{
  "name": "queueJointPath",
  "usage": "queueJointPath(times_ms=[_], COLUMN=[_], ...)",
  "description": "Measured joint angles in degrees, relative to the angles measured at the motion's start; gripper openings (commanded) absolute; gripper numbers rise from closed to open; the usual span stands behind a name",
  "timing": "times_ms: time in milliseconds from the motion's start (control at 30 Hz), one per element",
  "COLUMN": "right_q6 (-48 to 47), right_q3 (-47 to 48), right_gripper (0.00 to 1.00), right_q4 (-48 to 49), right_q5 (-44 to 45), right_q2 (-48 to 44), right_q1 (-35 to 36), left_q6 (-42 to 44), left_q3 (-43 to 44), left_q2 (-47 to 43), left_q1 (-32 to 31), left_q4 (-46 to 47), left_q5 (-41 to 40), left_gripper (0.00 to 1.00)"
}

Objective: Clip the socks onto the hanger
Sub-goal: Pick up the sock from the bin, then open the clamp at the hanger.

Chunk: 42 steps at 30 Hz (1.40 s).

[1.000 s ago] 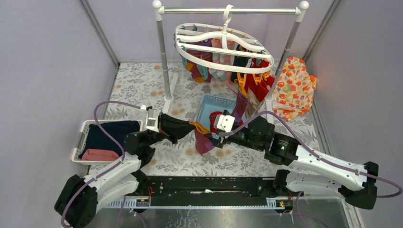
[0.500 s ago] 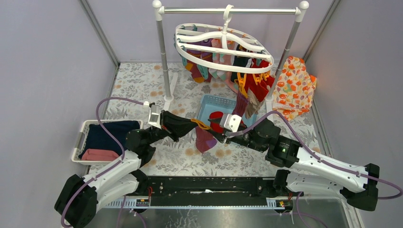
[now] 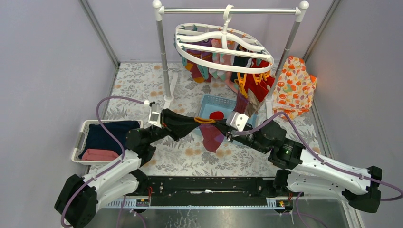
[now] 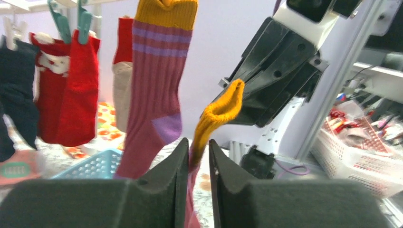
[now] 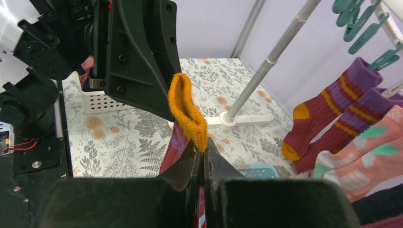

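Note:
A maroon sock with an orange cuff hangs between my two grippers above the floral mat. My right gripper is shut on the orange cuff. My left gripper faces it from the left. Its jaws stand slightly apart and the cuff runs loosely through the gap. The white oval hanger hangs from the rack at the back. Several socks are clipped to it, among them a maroon one and red ones.
A blue basket holding a red sock sits just behind the grippers. A white basket with navy and pink cloth is at the left. The grey rack pole stands behind. An orange floral cloth lies at the back right.
My right gripper has closed onto the orange cuff and risen a little. My left gripper's jaws have eased apart. The sock has swung a little to the right.

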Motion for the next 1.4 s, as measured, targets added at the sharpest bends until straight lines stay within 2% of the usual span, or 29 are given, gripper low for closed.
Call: queueJointPath(times_ms=[67, 167, 200, 233, 467, 833, 1400], right_q6=[-0.4, -1.2, -1.4, -1.7, -2.6, -3.1, -3.6], right_q3=[0.0, 0.0, 0.1, 0.3, 2.2, 2.7, 2.7], right_gripper=[0.0, 0.0, 0.0, 0.0, 0.0, 0.0, 0.0], right_q4=[0.0, -0.2, -0.2, -0.5, -0.4, 0.3, 1.8], right_q5=[0.9, 2.4, 2.8, 3.7, 7.2, 11.8, 12.9], right_q2=[-0.4, -1.0, -1.2, -1.3, -0.2, 0.8, 0.4], right_q1=[0.0, 0.0, 0.0, 0.0, 0.0, 0.0, 0.0], left_q6=[0.2, 2.0, 2.5, 3.0, 1.8, -5.7, -3.1], left_q3=[0.0, 0.1, 0.4, 1.1, 11.6, 32.0, 41.4], left_q2=[-0.3, -1.9, -2.8, -3.6, -3.5, 10.5, 13.4], left_q1=[0.0, 0.0, 0.0, 0.1, 1.4, 4.0, 1.1], left_q4=[-0.3, -2.3, -3.7, -5.1, -14.3, -29.0, -37.7], left_q5=[-0.3, -1.3, -2.1, -3.2, -11.9, -14.6, -19.6], left_gripper=[0.58, 0.9, 0.97, 0.99, 0.99, 0.97, 0.9])
